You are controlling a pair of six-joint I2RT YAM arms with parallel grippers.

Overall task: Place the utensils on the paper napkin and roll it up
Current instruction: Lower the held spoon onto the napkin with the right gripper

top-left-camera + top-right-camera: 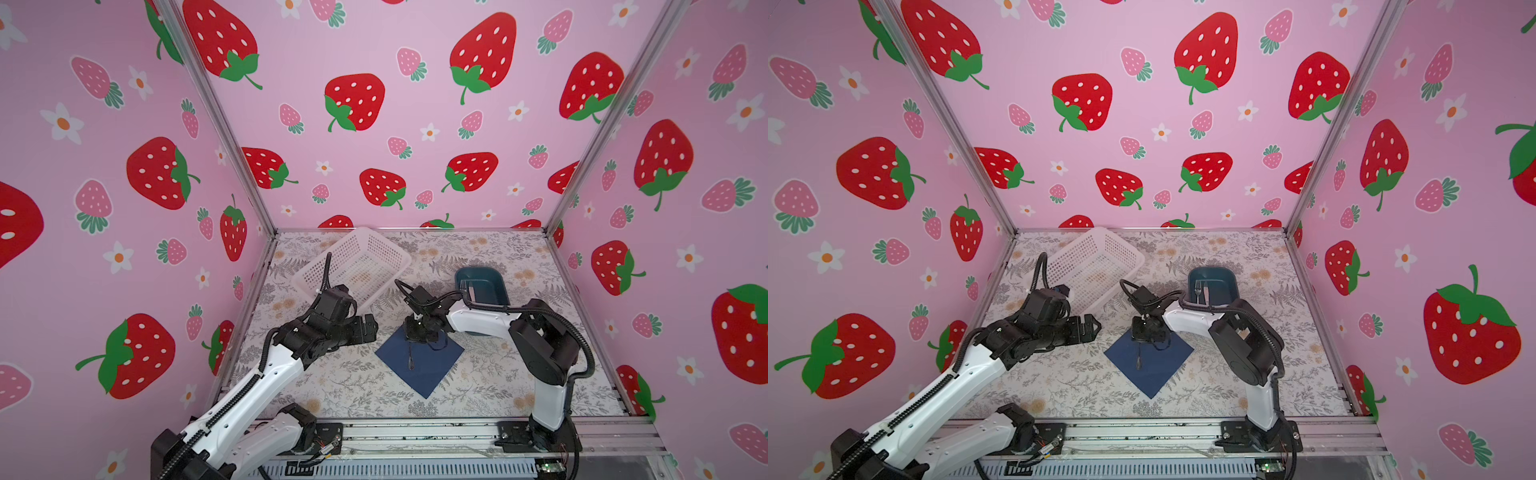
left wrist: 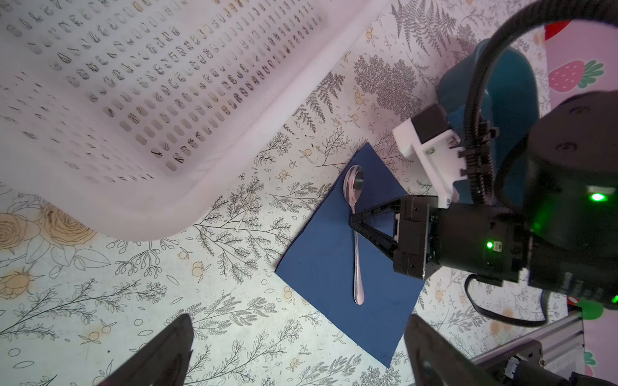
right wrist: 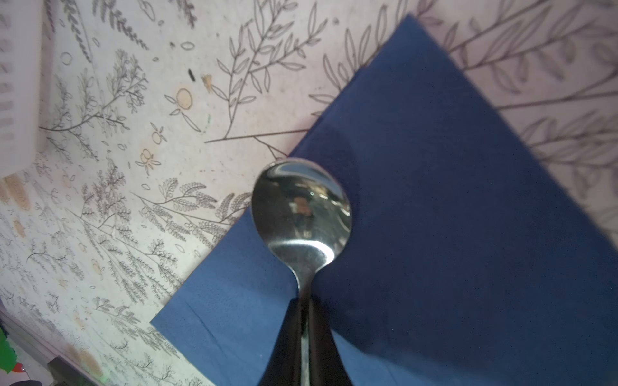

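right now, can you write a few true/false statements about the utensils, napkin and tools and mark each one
1. The right tool is shut on the spoon. True.
2. The spoon is over the teal tray. False: it is over the paper napkin.
3. The fork and knife are in the tray. True.
4. The left tool grips the napkin. False: it is open and holds nothing.
5. The napkin is rolled up. False: it lies flat.

Both top views look steeply down from the front over the whole table (image 1: 332, 386); both wrist views sit close, sharing spoon (image 2: 353, 183) and napkin (image 2: 321, 267).
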